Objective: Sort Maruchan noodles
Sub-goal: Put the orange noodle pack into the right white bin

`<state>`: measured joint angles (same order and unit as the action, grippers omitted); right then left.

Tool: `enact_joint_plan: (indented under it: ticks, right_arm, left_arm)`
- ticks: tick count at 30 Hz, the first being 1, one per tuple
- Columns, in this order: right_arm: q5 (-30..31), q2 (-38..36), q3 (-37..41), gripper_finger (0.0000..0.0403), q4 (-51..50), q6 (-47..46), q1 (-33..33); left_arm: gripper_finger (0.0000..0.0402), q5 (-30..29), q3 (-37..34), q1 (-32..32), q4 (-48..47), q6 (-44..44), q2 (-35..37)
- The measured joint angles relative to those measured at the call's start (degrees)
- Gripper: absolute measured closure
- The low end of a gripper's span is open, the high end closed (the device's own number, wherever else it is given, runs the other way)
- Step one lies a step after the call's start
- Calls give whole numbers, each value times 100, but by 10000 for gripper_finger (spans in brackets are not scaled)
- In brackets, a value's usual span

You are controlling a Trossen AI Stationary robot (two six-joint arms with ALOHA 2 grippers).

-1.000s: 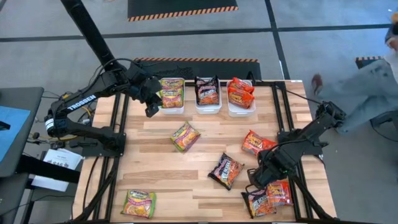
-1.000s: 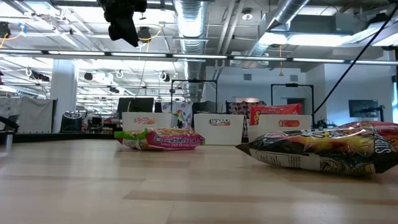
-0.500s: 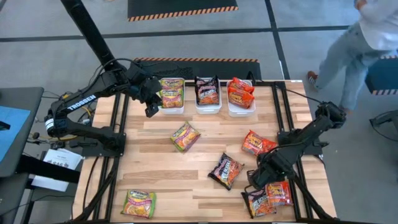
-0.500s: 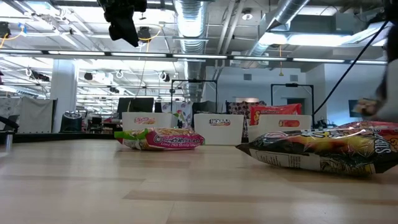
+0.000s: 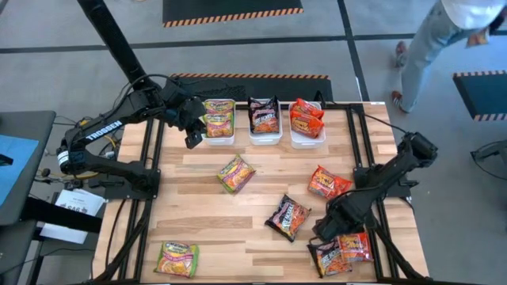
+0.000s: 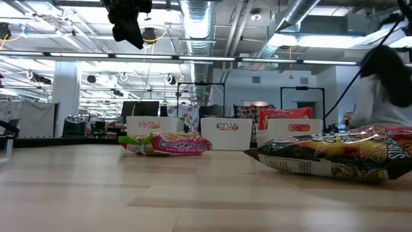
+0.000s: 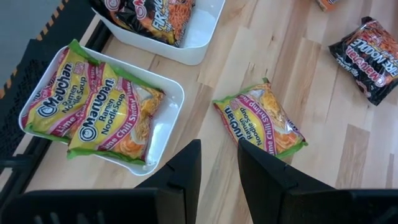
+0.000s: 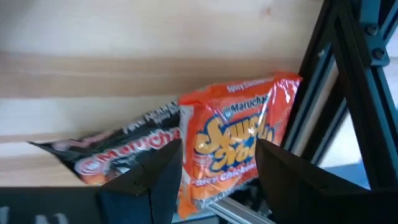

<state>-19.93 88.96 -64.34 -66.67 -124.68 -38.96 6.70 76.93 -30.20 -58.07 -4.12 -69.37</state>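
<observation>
The right wrist view shows the right gripper point(image 8: 217, 177) with jaws spread wide and empty, just above an orange packet point(image 8: 239, 140) beside a dark packet point(image 8: 118, 155) at the table's near right corner. The left wrist view shows the left gripper point(image 7: 217, 165) narrowly parted, holding nothing, above the white bin point(image 7: 165, 127) with 2 green packets point(image 7: 93, 109). A person point(image 5: 451, 32) passes beyond the table point(image 5: 261, 198).

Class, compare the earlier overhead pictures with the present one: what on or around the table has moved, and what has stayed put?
The right gripper crept slightly nearer the orange packet at the near right corner; nothing was gripped or released. A person beyond the table walked farther away. The left gripper beside the green-packet bin and all the packets stayed put.
</observation>
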Motion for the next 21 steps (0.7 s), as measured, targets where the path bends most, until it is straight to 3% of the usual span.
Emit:
enact_joint_plan:
  ticks: [9,21]
  right_arm:
    - [-472,778,-8,175,457,538,-2]
    - [-1193,1747,-8,184,332,1360,11]
  left_arm:
    - [311,-2,0,0,2,0,-2]
    - [311,-2,0,0,-1,0,-2]
